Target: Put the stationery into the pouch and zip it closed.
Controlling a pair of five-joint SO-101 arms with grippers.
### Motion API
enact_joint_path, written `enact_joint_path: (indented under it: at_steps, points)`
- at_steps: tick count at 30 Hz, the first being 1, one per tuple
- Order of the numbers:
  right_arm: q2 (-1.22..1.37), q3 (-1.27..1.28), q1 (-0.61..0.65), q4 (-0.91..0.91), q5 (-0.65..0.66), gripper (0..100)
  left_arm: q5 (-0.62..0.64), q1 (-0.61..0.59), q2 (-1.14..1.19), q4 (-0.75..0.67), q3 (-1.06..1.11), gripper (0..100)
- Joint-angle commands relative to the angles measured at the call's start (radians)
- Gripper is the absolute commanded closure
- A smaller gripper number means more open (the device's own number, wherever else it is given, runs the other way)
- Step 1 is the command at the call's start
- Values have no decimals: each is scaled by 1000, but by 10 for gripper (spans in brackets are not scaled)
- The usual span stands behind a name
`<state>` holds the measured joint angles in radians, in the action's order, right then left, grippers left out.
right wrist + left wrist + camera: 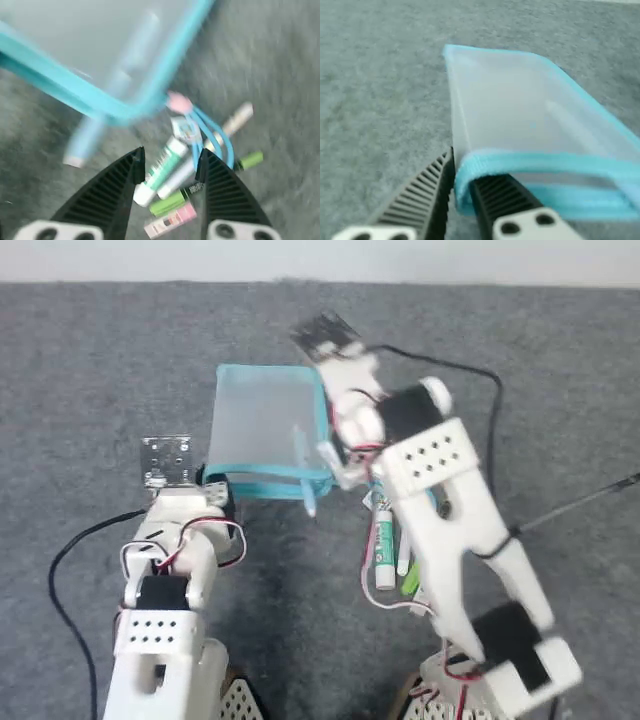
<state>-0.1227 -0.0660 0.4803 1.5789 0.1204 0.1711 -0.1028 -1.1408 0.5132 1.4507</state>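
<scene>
A translucent pouch (pixel 262 425) with teal trim is at the table's middle, its mouth toward the arms. My left gripper (pixel 462 197) is shut on the teal edge at the mouth's left corner (pixel 222 485). A pale blue pen (pixel 304 480) sticks halfway out of the mouth (pixel 107 117). My right gripper (pixel 171 155) hangs open just off the pouch's right corner (pixel 338 462), holding nothing. Under it lies a pile of stationery (pixel 392 540): a green-and-white stick (pixel 161 172), a green-ended marker, a white one and a pink item (pixel 171 222). The pink zipper pull (pixel 178 102) has blue cords.
Grey carpet-like cloth (pixel 100 370) covers the whole table. Black cables (pixel 70 560) trail beside both arm bases, and one runs past the right arm (pixel 480 375). There is bare cloth to the left of and behind the pouch.
</scene>
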Motion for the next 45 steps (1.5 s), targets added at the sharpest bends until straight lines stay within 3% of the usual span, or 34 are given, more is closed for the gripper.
enact_joint_path:
  at_steps: [1,6,11,13,15,17,20,24,27,29,31,34,35,41,43,45]
  points:
    - [-154,315,-120,-133,11,829,92,-83,8,3,-116,989]
    - [-240,663,-254,-300,-9,829,-6,84,5,64,-113,989]
    - [-242,789,-321,-351,28,829,75,-206,8,68,-197,989]
    - [-242,824,-325,-383,29,829,41,-176,9,80,-185,989]
    - [-242,850,-323,-414,29,829,-49,-37,6,94,-151,989]
    - [-242,856,-326,-421,28,829,-74,14,-2,95,-136,989]
    - [-242,859,-358,-418,29,829,9,-95,9,98,-174,989]
    - [-242,859,-397,-420,29,829,-71,-31,-2,124,-156,989]
    - [-242,861,-406,-418,29,828,43,-199,8,124,-216,989]
    - [-240,861,-417,-418,29,827,60,-241,8,124,-216,989]
    - [-240,861,-429,-420,29,827,28,-192,9,143,-194,989]
    - [-240,861,-435,-420,29,827,-218,54,2,155,-151,989]
    - [-240,861,-435,-420,29,827,-242,84,-3,150,-143,989]
    - [-240,861,-429,-418,31,826,35,-258,6,133,-240,989]
    - [-240,861,-429,-420,31,826,31,-219,8,140,-208,989]
    - [-240,861,-429,-421,31,826,-64,-60,8,140,-165,990]
